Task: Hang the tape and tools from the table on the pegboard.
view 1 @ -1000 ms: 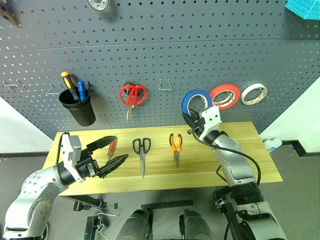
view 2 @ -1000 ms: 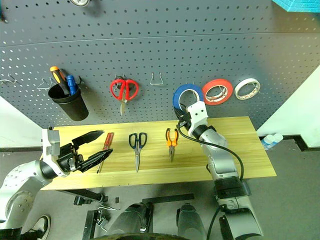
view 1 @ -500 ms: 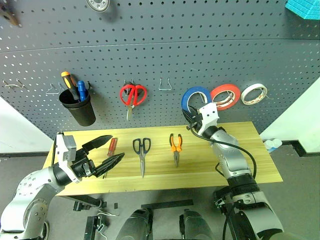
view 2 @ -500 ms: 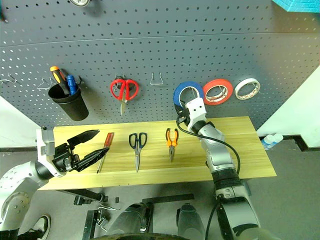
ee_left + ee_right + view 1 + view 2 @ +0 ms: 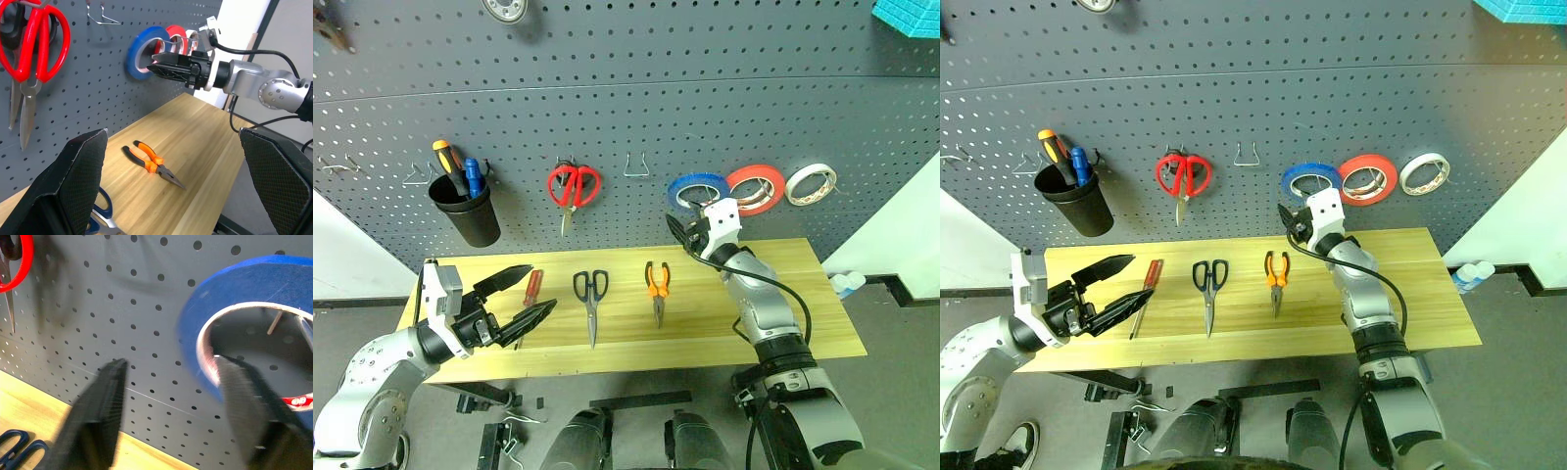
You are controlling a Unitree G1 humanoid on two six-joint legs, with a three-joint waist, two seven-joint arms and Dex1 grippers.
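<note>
- Left eye view: the pegboard (image 5: 724,88) is seen across the upper part of the frame, and the tabletop (image 5: 822,313) runs across the middle. The blue tape (image 5: 690,183) is found on the pegboard right of centre, tilted away from the panel, just left of a red-orange roll (image 5: 754,188) and a white roll (image 5: 810,183).
- The right pincer (image 5: 677,227) is seen directly below the blue tape, its fingers spread. Whether the tape is still touched cannot be told here.
- On the tabletop, the red-handled screwdriver (image 5: 530,290) lies at the left, the dark-handled scissors (image 5: 590,294) near the centre, and the orange-and-black pliers (image 5: 656,284) to their right. All three are apart from each other.
- The left pincer (image 5: 530,297) is held at the lower left of the frame with its fingers spread wide and nothing between them. Its tips are seen over the screwdriver.
- At the upper left, a black cup (image 5: 467,211) holding screwdrivers hangs on the pegboard, and red-handled scissors (image 5: 573,186) hang at upper centre.
- Left wrist view: the blue tape (image 5: 142,54) is shown on the pegboard at upper centre, with the right pincer (image 5: 157,66) at its opening. The pliers (image 5: 152,164) lie on the tabletop at centre, and the red scissors (image 5: 32,44) hang at the upper left.
- Right wrist view: the blue tape (image 5: 234,308) is seen at the upper right on a metal hook, with one black finger inside the ring and the other outside it; the fingers are spread.
</note>
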